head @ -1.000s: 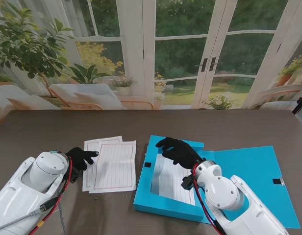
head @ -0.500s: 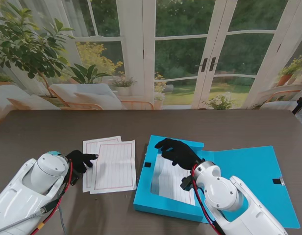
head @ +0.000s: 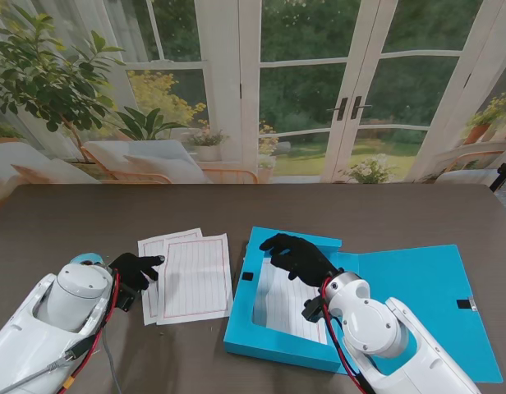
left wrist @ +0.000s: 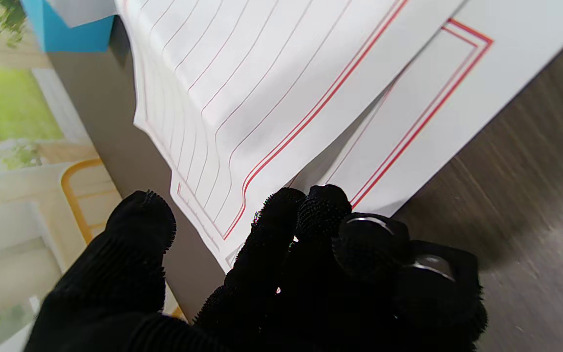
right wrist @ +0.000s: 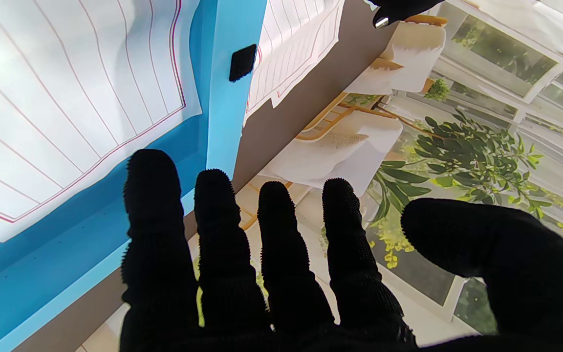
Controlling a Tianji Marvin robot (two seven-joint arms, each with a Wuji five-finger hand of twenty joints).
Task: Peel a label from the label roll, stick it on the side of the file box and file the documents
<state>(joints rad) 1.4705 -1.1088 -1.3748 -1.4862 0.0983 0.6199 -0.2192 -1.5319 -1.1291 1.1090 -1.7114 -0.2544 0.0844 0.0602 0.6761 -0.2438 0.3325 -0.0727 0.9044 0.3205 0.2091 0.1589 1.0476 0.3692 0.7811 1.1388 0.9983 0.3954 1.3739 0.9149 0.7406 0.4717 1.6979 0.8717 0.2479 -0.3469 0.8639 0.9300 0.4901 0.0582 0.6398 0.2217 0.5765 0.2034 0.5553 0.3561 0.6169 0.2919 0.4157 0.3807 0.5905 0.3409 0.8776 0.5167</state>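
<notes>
Lying wide open on the dark wood-grain surface (head: 384,209), the blue file box (head: 241,328) kept its flat lid spread to the right and one lined sheet (head: 287,305) already inside its shallow tray, probably so that the other papers could go in from above. Just left of it lay two loose documents (head: 191,277), thin white sheets with red borders, overlapped and a little curled at the edge. The left robot hand (head: 136,269), in a black knitted glove, pressed bunched fingertips (left wrist: 320,205) on their near corner, though a real grasp I cannot tell, while the right robot hand (head: 296,256) hovered released, fingers apart, over the box's far wall; a teal label roll was partly visible behind the left arm.
</notes>
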